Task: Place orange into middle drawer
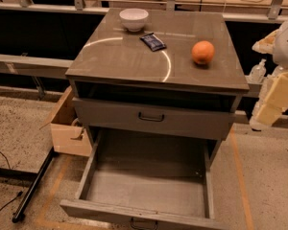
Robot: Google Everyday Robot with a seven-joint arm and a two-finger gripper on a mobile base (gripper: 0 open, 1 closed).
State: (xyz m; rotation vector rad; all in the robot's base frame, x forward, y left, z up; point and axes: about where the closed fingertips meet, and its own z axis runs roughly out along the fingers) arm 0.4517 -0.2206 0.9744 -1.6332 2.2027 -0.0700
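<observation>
The orange [202, 52] sits on the right side of the grey cabinet top [120, 56]. The middle drawer [146, 190] is pulled out at the bottom of the cabinet, its grey floor bare, with a small dark handle [144, 223] on its low front panel. My gripper [272, 99] shows as cream-coloured parts at the right edge of the view, beside the cabinet, lower than the orange and well to its right. It holds nothing that I can see.
A white bowl [134, 18] and a dark blue snack packet [153, 41] lie on the cabinet top. A shut drawer front with a black handle [151, 116] is above the open drawer. A cardboard box [67, 128] stands left of the cabinet. A black bar [33, 186] lies on the floor.
</observation>
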